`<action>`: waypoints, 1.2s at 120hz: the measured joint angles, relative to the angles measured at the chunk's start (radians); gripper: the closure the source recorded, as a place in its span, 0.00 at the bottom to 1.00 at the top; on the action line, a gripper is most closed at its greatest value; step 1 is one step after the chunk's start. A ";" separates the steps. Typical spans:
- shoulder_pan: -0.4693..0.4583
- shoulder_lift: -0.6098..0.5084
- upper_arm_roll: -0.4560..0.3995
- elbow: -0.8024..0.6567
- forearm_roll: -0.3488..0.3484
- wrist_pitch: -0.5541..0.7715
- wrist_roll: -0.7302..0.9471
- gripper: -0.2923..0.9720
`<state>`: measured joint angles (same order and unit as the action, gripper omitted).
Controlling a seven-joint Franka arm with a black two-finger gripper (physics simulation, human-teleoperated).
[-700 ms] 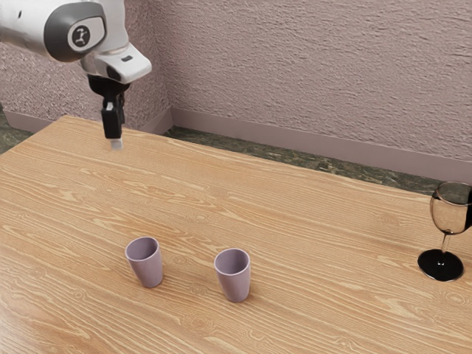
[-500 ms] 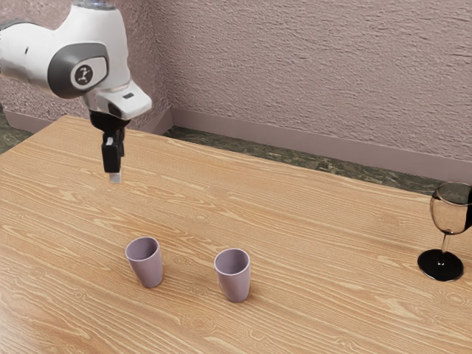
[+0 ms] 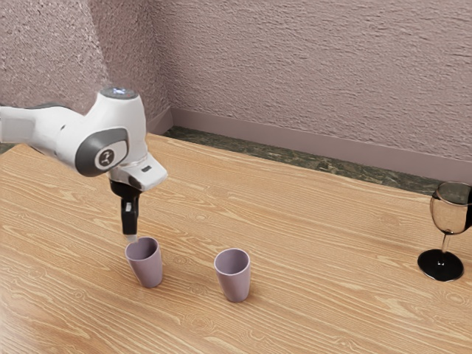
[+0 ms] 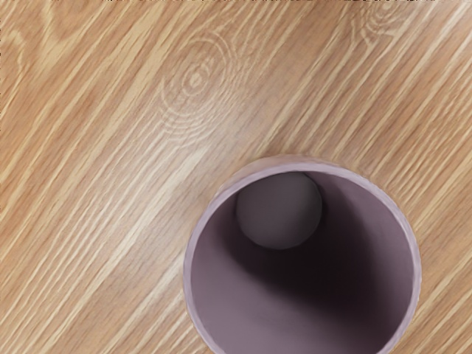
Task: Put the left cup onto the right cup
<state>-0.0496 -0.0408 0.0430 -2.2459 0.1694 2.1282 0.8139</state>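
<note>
Two alike mauve cups stand upright on the wooden table (image 3: 310, 221). The left cup (image 3: 144, 262) is near the front, and the right cup (image 3: 233, 274) stands a short way to the exterior view's right of it. My gripper (image 3: 130, 237) points straight down, its tip just above the far left part of the left cup's rim. I see it edge-on. In the wrist view the left cup (image 4: 302, 258) lies directly below my hand, its inside empty down to the round bottom.
A wine glass (image 3: 448, 228) with a black foot stands at the table's right edge. A rough pink wall and a baseboard run behind the table. Bare wood lies all around the two cups.
My arm has swung down and toward the front, carrying the gripper from high over the table's back left to just above the left cup's rim. The cups have not moved.
</note>
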 joint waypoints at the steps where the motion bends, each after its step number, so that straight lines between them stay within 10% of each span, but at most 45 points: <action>1: 0.000 0.003 0.000 -0.001 0.000 0.006 -0.001 0.23; 35: 0.000 0.062 0.000 -0.053 0.021 0.161 -0.024 0.25; 78: 0.039 0.074 0.000 -0.073 0.025 0.211 -0.056 0.76; 144: -0.005 0.018 -0.014 -0.061 0.029 0.210 -0.114 0.85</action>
<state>-0.0544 -0.0226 0.0287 -2.3068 0.1988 2.3382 0.6998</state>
